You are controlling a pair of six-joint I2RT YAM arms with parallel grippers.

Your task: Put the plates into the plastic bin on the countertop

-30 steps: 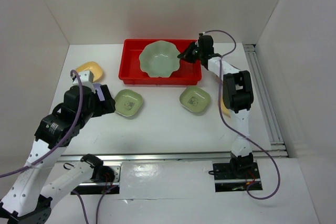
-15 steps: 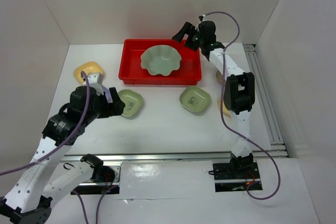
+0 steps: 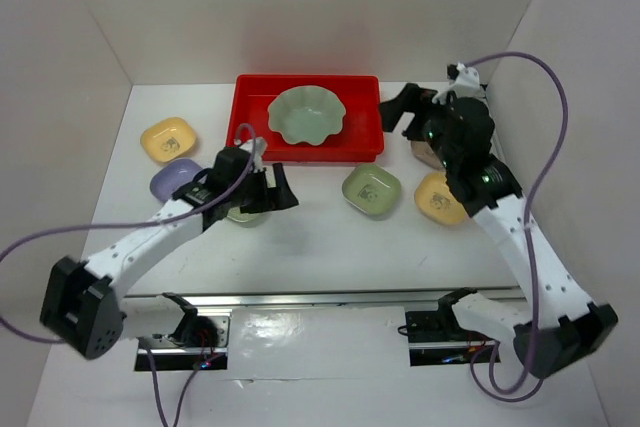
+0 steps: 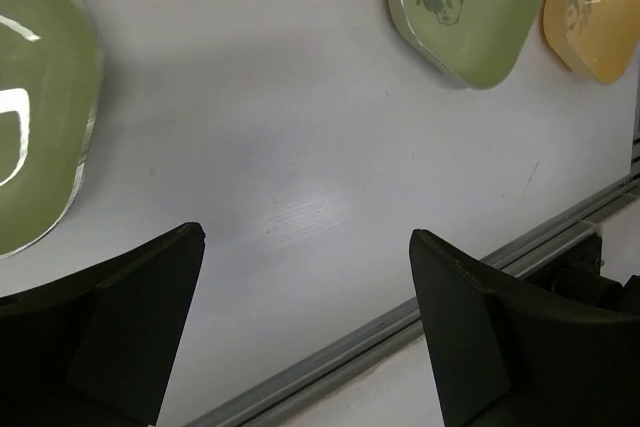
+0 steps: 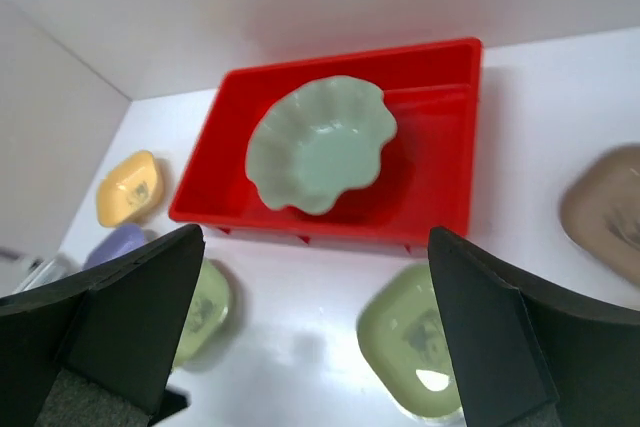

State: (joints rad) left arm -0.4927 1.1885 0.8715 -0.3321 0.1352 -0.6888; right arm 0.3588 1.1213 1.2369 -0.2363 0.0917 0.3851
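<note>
A: Scalloped dish is already lying in the bin. Six small dishes are sitting out on the counter.
B: Which one's next?
A: Probably the green dish in front of the bin's right end. Left jaws are gaping wide, empty, hovering over bare counter to the left of it.
B: What's needed?
A: I'd say sliding across until one finger is dropping inside the rim, one outside, then pinching. It looks shallow and glossy, so it could slip.
B: Right gripper?
A: Also wide, empty, hanging near the bin's right end.
</note>
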